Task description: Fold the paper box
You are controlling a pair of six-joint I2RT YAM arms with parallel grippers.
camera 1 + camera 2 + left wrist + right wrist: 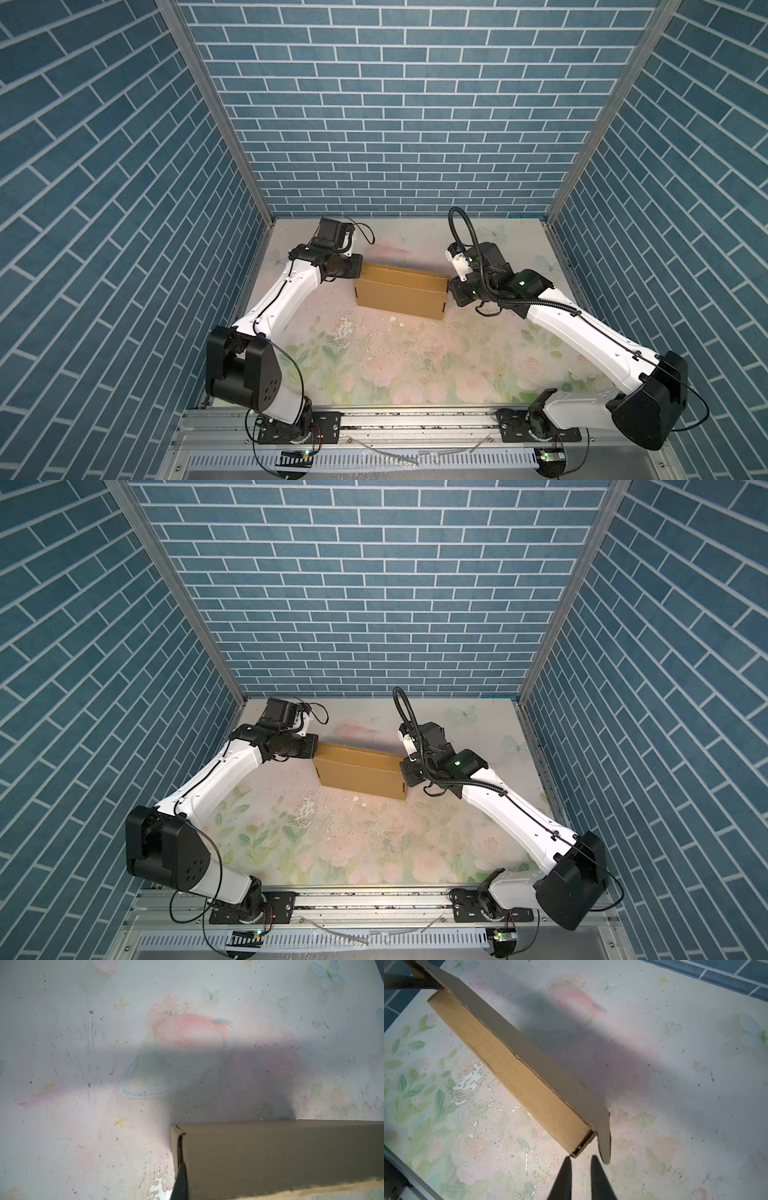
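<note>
The left gripper (358,272) pinches one end of the plain brown cardboard box (401,293); the right gripper (581,1157), narrowly parted and empty, should tuck the loose flap (604,1142) in squarely.

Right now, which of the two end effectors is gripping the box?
The left end effector: it is closed on one end of the paper box. The right end effector sits just off the other end, fingers apart, holding nothing.
</note>
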